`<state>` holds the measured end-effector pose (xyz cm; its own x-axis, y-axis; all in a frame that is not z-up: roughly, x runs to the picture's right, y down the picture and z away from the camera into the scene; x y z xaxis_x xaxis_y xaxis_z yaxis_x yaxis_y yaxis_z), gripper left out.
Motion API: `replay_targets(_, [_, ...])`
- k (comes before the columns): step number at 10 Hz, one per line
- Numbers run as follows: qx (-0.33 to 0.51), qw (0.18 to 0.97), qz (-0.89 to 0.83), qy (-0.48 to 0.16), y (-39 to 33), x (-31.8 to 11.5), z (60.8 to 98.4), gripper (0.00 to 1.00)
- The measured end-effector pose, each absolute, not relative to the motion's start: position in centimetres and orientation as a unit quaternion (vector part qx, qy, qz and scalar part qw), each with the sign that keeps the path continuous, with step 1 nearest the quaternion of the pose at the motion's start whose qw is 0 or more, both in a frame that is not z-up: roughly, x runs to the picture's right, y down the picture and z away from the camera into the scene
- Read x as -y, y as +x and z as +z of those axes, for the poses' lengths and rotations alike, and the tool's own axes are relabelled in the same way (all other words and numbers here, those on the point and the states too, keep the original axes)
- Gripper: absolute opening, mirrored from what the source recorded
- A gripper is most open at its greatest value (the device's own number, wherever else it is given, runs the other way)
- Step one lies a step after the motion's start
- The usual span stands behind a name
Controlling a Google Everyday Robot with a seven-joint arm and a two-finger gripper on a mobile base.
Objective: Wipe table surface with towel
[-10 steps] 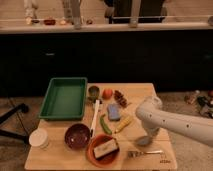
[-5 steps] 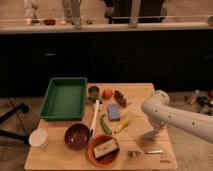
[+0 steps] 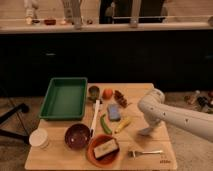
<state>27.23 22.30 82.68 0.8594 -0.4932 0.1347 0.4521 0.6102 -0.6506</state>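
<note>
Across the middle of the view stood the desk [image 3: 150, 90], its tan plank top far larger than anything on it. Over its right side reached the white arm [image 3: 175, 117], bent down to the pincer [image 3: 146, 131], which pressed on the pale towel [image 3: 148, 132] near the right edge. I cannot tell how the pincer stood, and the towel was mostly hidden beneath it.

Next in size came the green tray [image 3: 64, 98] at the left rear, then the dark red bowl [image 3: 77, 136] and the orange bowl [image 3: 104, 150] holding a brownish block, both near the front edge. A white cup [image 3: 38, 137] sat at the front left corner. In the middle lay a white utensil [image 3: 95, 116], a blue sponge [image 3: 114, 112], a green pepper [image 3: 104, 124], a yellow corn-like piece [image 3: 123, 124], an orange fruit [image 3: 107, 93] and a dark snack [image 3: 120, 98]. A fork [image 3: 145, 151] lay in front of the towel.

As I judged it, a leftward stroke could sweep the yellow piece and sponge into the clutter, and a forward one could push the fork off the front edge. Open room was only the right strip, from the rear corner toward the fork; a stroke too far right could drag the towel off.
</note>
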Motion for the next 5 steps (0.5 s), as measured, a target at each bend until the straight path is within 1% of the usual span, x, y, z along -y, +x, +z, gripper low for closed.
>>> replay_targets(2, [0.01, 0.895, -0.278, -0.348, 25.6, -22.4, 82.2, 0.0])
replay_targets(3, [0.038, 0.889, -0.293, -0.349, 25.1, -22.8, 81.3, 0.0])
replay_targets(5, [0.069, 0.871, -0.323, -0.364, 24.3, -23.8, 80.5, 0.0])
